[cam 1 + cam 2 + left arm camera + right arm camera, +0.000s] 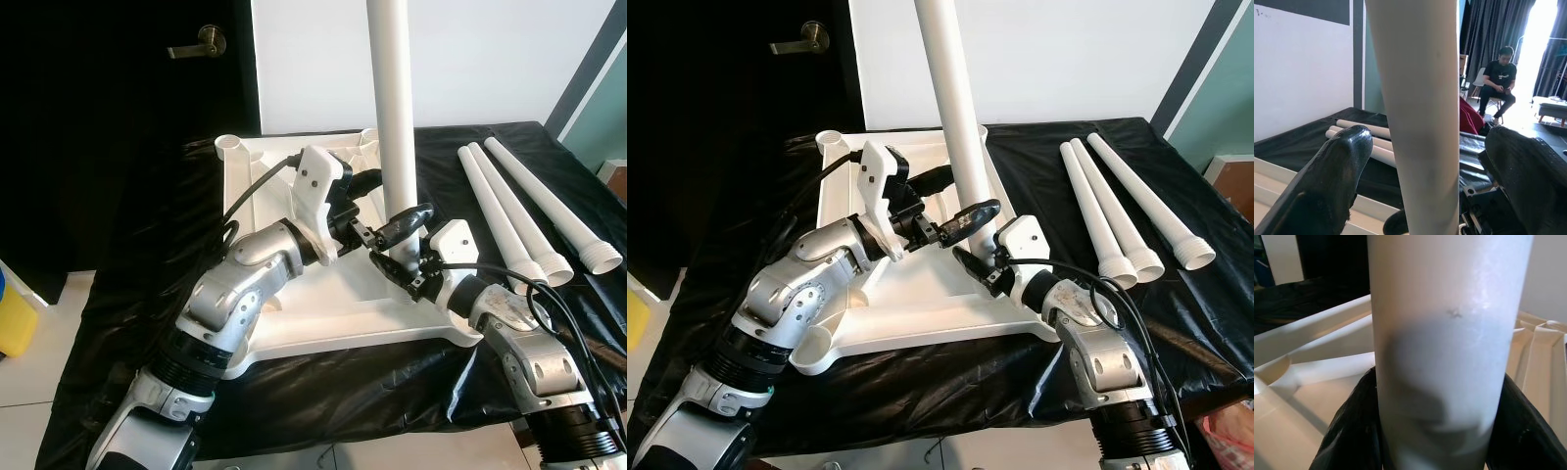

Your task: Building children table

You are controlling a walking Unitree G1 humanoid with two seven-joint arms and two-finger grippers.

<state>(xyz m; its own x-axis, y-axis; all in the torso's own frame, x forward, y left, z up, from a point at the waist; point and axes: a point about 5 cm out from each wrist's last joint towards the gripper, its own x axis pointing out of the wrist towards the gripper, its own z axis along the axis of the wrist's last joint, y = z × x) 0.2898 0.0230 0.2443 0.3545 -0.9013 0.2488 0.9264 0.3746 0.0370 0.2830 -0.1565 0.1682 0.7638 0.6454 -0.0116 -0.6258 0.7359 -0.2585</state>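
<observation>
Middle of the frame: white table leg [392, 108] stands upright on the flipped white tabletop [323, 323] on the black-draped worktop [470, 382]. Right pincer [404, 262] is clamped round its base; left pincer [377, 235] straddles it, fingers apart. Three spare legs [519, 211] lie at right. Left wrist view adds a seated person [1498, 83] beyond.

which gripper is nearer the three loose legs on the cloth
Right. The right gripper clamps the upright leg on the side toward the loose legs; the left gripper reaches in from the far side.
</observation>
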